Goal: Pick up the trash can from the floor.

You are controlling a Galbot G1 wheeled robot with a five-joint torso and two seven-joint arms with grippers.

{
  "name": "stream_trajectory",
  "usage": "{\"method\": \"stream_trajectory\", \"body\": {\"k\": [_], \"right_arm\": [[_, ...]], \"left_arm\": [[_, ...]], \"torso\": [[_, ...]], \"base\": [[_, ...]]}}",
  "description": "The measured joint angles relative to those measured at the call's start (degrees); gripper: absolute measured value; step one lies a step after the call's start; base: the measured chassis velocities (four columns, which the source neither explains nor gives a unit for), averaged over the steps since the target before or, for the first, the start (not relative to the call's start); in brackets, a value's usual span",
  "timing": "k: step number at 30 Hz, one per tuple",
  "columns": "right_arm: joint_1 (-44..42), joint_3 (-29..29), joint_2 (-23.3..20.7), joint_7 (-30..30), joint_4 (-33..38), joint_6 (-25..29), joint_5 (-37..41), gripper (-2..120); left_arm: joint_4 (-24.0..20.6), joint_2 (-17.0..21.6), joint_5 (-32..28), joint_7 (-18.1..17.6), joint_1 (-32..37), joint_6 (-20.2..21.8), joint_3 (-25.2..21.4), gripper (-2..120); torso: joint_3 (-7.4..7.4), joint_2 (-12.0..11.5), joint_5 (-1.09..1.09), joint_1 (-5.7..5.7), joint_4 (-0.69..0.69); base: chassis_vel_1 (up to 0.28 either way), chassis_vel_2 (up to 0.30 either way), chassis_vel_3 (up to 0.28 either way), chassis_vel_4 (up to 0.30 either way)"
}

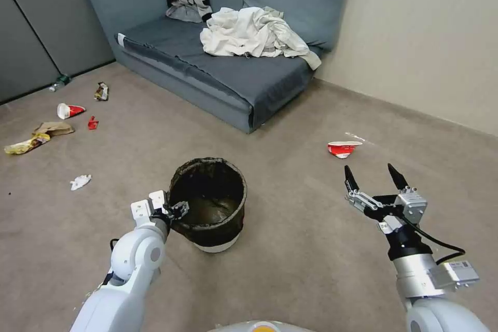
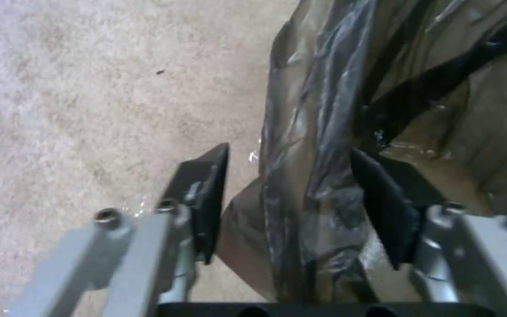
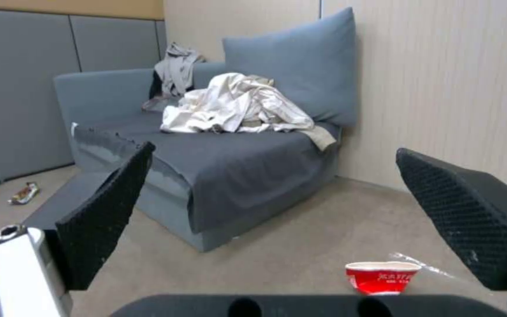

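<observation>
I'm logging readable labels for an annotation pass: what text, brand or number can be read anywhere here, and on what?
None can be read.
Crushed red-and-white paper cup: white characters on its red band, too blurred to read.
Wrappers on the floor: print too small to read.
Trash can, left gripper, right gripper: no markings visible.

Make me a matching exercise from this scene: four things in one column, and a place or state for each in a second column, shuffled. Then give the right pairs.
Things:
1. trash can
2. left gripper
3. right gripper
4. red paper cup

Places or states:
A. lying on the floor near the wall, right of the sofa
B. open in the air, holding nothing
C. standing on the floor, lined with a dark bag
D. fingers either side of the bagged rim, one inside and one outside

Pairs: 1-C, 2-D, 3-B, 4-A
</observation>
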Motion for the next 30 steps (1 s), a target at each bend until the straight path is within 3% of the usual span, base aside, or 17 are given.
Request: {"method": "stream_trajectory", "body": {"k": [13, 20, 30], "right_arm": [[-0.5, 0.0, -0.4, 0.0, 0.1, 0.7, 0.0, 100], [-0.6, 0.0, -0.6, 0.0, 0.2, 0.8, 0.0, 100], [-0.4, 0.0, -0.7, 0.0, 0.6, 0.8, 0.1, 100]], "left_arm": [[-0.2, -0.6, -1.4, -0.7, 0.6, -0.4, -0.9, 2], [-1.5, -0.8, -1.9, -0.8, 1.1, -1.5, -1.9, 1], [-12.1, -1.5, -9.7, -3.1, 3.1, -1.7, -5.7, 1]], "torso": [[0.0, 0.0, 0.0, 0.0, -0.01], [0.0, 0.0, -0.01, 0.0, 0.0], [0.0, 0.0, 0.01, 0.0, 0.01]], "base": [[0.0, 0.0, 0.0, 0.0], [0.0, 0.0, 0.0, 0.0], [0.0, 0.0, 0.0, 0.0]]}}
